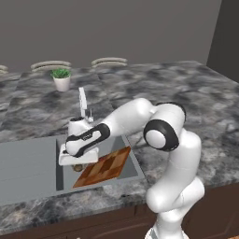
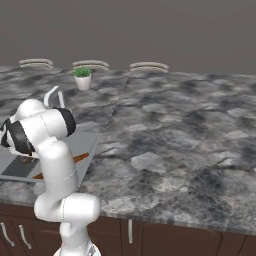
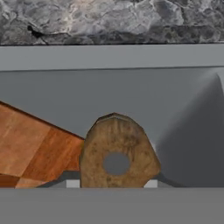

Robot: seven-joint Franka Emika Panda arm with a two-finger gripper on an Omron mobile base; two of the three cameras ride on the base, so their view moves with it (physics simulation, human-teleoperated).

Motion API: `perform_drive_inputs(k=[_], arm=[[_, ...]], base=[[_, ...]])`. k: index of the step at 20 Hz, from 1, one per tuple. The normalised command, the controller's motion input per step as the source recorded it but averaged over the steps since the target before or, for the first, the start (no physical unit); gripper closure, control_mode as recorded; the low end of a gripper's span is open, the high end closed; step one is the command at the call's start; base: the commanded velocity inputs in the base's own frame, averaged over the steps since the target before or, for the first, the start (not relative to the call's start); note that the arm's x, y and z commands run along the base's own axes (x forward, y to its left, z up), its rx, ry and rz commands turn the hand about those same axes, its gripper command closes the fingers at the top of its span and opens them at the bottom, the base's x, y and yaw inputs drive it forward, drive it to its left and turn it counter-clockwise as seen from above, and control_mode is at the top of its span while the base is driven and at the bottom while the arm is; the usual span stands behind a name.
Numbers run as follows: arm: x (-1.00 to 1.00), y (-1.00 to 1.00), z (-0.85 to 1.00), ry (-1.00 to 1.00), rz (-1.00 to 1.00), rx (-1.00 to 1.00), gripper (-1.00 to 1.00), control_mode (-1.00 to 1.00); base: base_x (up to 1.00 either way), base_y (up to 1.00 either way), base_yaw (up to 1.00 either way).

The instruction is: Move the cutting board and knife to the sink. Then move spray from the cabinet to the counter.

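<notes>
From the left base view you see the arm reaching down over the sink [image 1: 42,158], its gripper [image 1: 77,164] low above the basin, with the board [image 1: 103,166] leaning in the basin's right part, its upper corner up near the rim, its low end down inside. A small brown bit of the knife [image 1: 78,167] pokes out under the hand there, just beside the board's low end. The faucet [image 1: 84,103] stands behind the hand, and a potted plant [image 1: 61,78] sits farther back on the counter [image 1: 186,102]. The right base view hides the hand behind the arm's own elbow; you get only a sliver of the board [image 2: 80,158] and the basin's edge [image 2: 82,145]. The hand view gives what the others lack: the knife's wooden butt end [image 3: 118,153], with a round hole through it, sits between the two fingertips [image 3: 72,183], which stand part way closed at its sides, apparently gripping it. The board [image 3: 30,148] lies just left of it, against the grey sink wall [image 3: 131,96].
</notes>
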Motion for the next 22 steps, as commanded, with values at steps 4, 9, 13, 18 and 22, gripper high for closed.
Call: perform_drive_inputs(k=[4, 9, 13, 18, 22], arm=[[0.71, 0.19, -0.41, -0.21, -0.04, -0.05, 1.00, -1.00], [0.86, 0.18, -0.42, -0.21, -0.07, -0.05, 1.00, -1.00], [0.80, 0.22, -0.43, -0.19, -0.07, -0.04, -1.00, -1.00], [0.21, 0.02, -0.08, -0.03, -0.03, -0.01, -1.00, -1.00], [0.00, 0.14, 0.67, -0.16, -0.13, 0.00, -1.00, -1.00]], base=[[0.00, 0.00, 0.00], [0.00, 0.00, 0.00], [0.00, 0.00, 0.00], [0.00, 0.00, 0.00], [0.00, 0.00, 0.00]])
